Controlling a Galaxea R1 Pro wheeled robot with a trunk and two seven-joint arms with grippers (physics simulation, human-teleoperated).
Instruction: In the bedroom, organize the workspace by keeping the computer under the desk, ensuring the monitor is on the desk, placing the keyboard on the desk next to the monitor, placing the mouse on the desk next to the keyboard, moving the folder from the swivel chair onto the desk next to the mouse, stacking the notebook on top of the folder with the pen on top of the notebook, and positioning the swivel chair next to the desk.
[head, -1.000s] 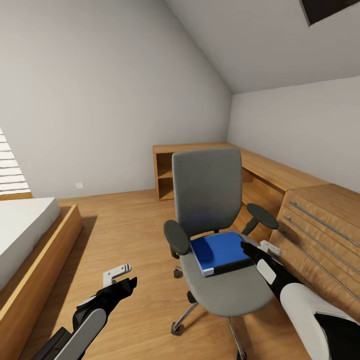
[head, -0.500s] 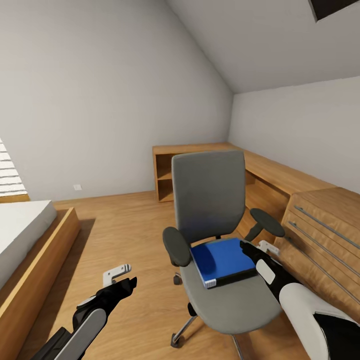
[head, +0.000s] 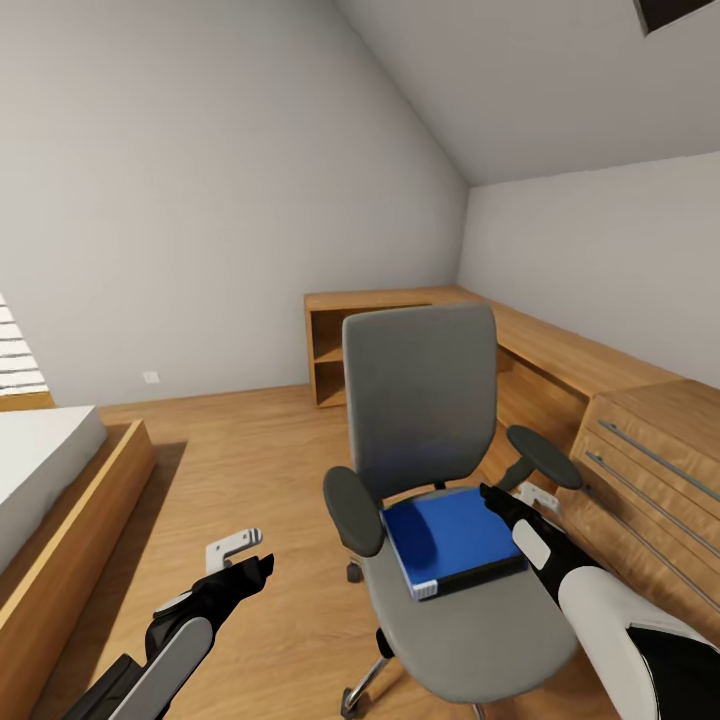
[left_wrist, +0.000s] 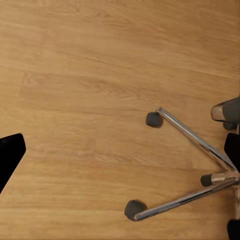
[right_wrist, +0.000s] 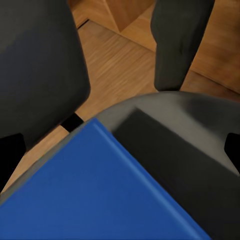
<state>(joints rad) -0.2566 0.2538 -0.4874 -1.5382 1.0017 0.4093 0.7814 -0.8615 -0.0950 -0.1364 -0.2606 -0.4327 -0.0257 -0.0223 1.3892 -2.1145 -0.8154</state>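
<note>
The swivel chair (head: 420, 395) stands just in front of me, grey with black armrests, its chrome base (left_wrist: 192, 165) and casters showing on the plank floor in the left wrist view. The bright blue folder (head: 450, 538) lies flat on its seat (right_wrist: 170, 135). My right gripper (head: 517, 495) hangs open just above the folder's (right_wrist: 95, 195) far right corner, close to the right armrest (head: 545, 455). My left gripper (head: 243, 558) is open over bare floor, left of the chair. The desk, monitor, keyboard, mouse, notebook, pen and computer are out of view.
Light oak drawers with long bar handles (head: 650, 470) stand close to the chair's right. A low oak shelf unit (head: 345, 345) runs along the back wall. A bed on a wooden frame (head: 60, 480) sits at the left. Open floor lies between bed and chair.
The whole view has shifted: chair and folder now sit nearer and lower in the picture, and the bed has slid left. Both grippers keep their places in the picture and stay open.
</note>
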